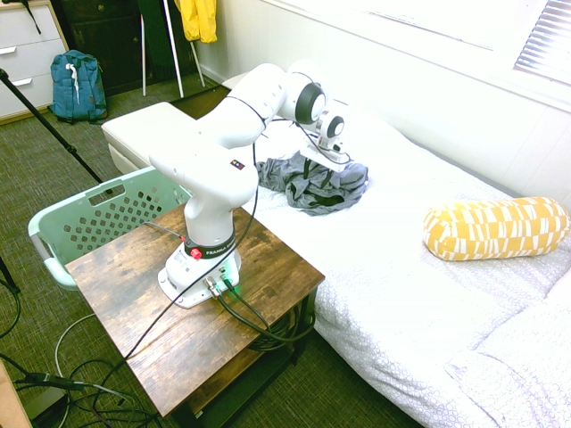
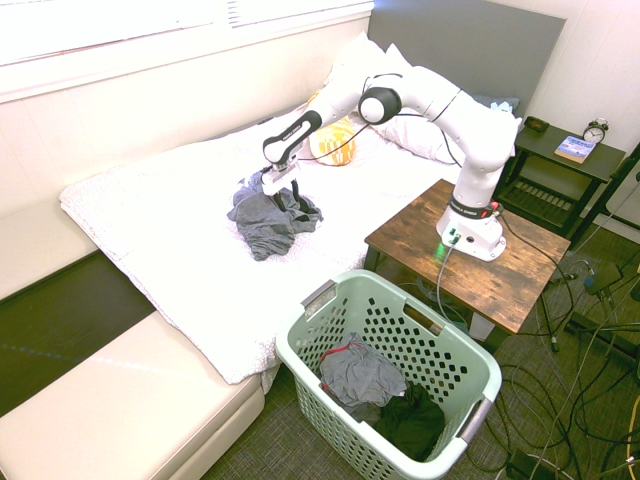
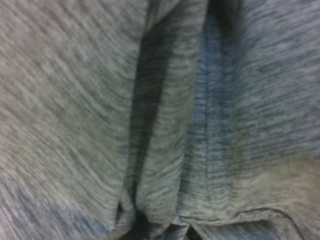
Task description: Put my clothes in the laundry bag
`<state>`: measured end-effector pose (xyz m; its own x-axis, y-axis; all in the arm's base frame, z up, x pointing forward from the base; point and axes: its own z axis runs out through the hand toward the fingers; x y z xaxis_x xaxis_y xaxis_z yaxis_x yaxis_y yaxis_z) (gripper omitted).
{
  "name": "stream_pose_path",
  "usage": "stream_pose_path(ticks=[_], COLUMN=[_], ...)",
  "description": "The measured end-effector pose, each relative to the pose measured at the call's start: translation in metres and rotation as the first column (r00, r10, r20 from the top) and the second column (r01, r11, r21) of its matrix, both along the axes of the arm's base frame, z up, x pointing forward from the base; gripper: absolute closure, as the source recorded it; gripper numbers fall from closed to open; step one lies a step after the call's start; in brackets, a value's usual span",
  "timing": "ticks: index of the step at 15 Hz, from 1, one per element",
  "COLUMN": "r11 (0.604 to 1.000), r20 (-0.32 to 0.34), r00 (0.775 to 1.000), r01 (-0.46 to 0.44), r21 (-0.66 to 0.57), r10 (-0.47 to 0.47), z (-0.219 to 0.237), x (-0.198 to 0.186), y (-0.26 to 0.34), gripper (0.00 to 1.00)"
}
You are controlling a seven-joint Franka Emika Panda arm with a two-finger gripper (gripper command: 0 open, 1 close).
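Clothes (image 2: 266, 228), one heap, under one open hand (image 2: 290, 204); one basket (image 2: 328, 422) holds more.

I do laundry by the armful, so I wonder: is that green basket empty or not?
Not empty: grey clothes and a black garment lie inside the basket.

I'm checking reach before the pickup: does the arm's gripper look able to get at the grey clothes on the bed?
Likely yes: the open gripper is down at the clothes, with nothing lying over them.
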<state>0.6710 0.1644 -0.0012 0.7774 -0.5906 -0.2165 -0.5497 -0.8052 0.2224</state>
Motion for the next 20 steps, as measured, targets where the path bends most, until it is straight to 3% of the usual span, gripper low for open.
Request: stream_pose_path(ticks=[7,8,20], r11=[0.997,0.997,0.994], r20=[-0.042,-0.049,-0.044], r00=[0.999,0.999,0.998], r01=[-0.017,-0.017,-0.027], r21=[0.073,0.080,0.105], r10=[0.020,0.021,0.032], z=[-0.029,-0.035,-0.035], x=[-0.021,-0.023,-0.022], y=[0.013,0.013,0.012], gripper=[0.00,1.00,1.00])
